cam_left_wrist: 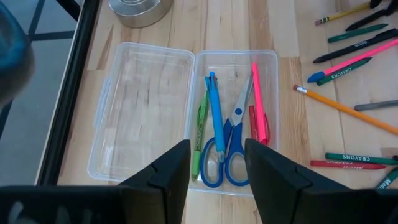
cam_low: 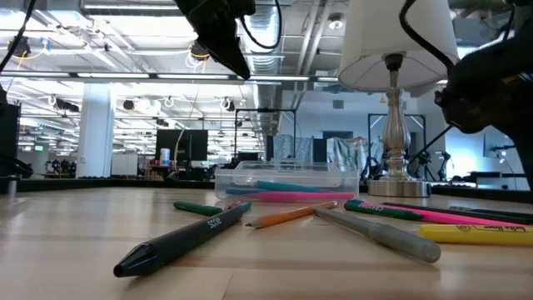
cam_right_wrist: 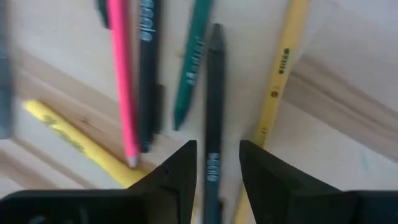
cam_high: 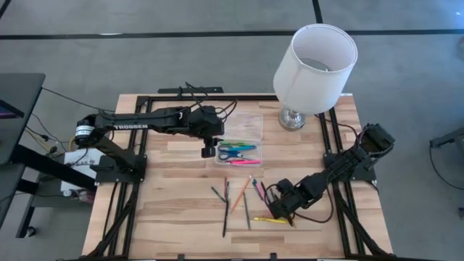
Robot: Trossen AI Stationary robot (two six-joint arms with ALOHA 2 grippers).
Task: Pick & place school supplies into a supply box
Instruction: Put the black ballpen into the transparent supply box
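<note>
Right end effector (cam_right_wrist: 217, 163) lower right, spread around a black pen (cam_right_wrist: 214, 112), not clenched. Left end effector (cam_left_wrist: 216, 163) released above supply box (cam_left_wrist: 180, 112).

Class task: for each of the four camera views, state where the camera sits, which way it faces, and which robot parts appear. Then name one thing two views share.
High: overhead, facing down; both arms, left tool, right tool.
Low: tabletop height, facing the room; arms above.
Left wrist: above the clear shallow plastic box; own tool.
Right wrist: close over a dark pen; own tool.
Shared: blue-handled scissors, also in high view.
</note>
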